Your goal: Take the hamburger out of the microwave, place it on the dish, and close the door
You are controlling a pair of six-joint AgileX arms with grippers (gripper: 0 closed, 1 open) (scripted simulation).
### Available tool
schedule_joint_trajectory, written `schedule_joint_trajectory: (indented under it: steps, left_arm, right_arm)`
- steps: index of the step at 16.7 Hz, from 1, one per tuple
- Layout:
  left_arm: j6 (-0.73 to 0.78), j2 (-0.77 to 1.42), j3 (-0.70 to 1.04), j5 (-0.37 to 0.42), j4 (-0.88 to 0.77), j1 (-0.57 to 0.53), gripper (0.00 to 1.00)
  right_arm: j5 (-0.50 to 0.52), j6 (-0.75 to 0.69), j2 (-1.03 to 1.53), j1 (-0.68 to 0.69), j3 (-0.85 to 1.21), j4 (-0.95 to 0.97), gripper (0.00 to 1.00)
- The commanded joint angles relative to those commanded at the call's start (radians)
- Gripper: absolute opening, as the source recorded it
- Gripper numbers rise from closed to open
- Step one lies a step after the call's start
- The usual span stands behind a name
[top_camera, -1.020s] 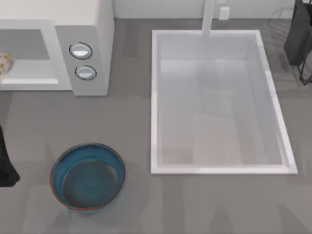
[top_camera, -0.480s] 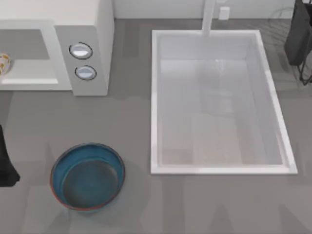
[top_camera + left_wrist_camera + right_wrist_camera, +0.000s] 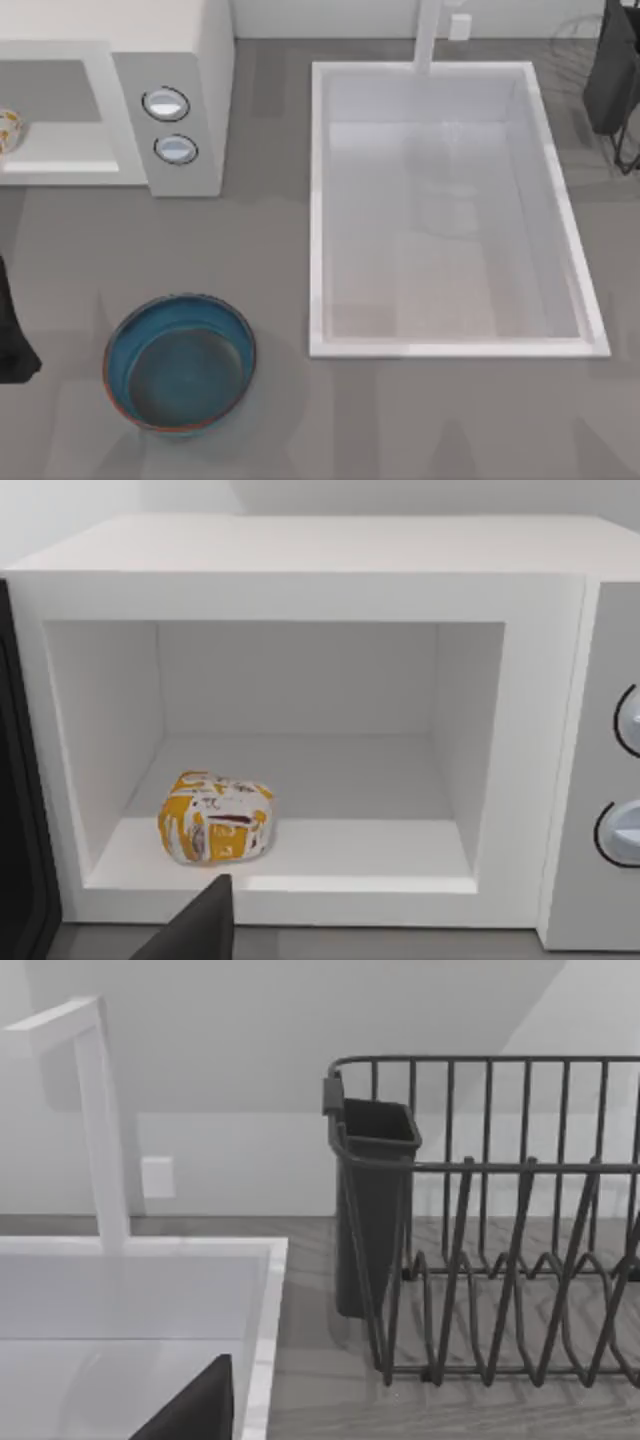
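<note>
No readable writing or brand mark appeared on any surface. The microwave [image 3: 170,90] stood at the far left corner of the table [image 3: 280,420], its cavity open toward the near edge and its grey panel carrying two round knobs [image 3: 166,104]. The hamburger [image 3: 215,818] lay inside the cavity on its floor, toward the side away from the knobs and close to the front lip; in the top view it appeared as a small patch at the table's left edge [image 3: 8,130]. A dark edge at the side of the left wrist view was probably the open door [image 3: 18,810], though this could not be confirmed.

The left tool [image 3: 195,935] showed as a dark tip just in front of the cavity opening, below and apart from the hamburger, holding nothing visible; whether its fingers were spread or closed could not be told. The left arm [image 3: 12,330] sat at the table's left edge.

The dish [image 3: 180,362] rested near the near left corner, with nothing in it. The white sink [image 3: 450,345] occupied the middle and right of the table, also with nothing in it.

The right tool [image 3: 195,1410] was parked back from the far right corner, facing a dark wire rack [image 3: 500,1260] with a dark cup-shaped holder [image 3: 372,1200]; its finger state could not be told.
</note>
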Motion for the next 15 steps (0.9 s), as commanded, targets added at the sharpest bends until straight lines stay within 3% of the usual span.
schedule_joint_trajectory:
  steps: [9, 15]
  left_arm:
    - [0.001, 0.029, 0.012, 0.003, 0.013, 0.003, 1.00]
    - [0.014, 0.340, 0.139, 0.037, 0.151, 0.033, 1.00]
  right_arm:
    - [0.000, 0.000, 0.000, 0.000, 0.000, 0.000, 1.00]
    - [0.000, 0.000, 0.000, 0.000, 0.000, 0.000, 1.00]
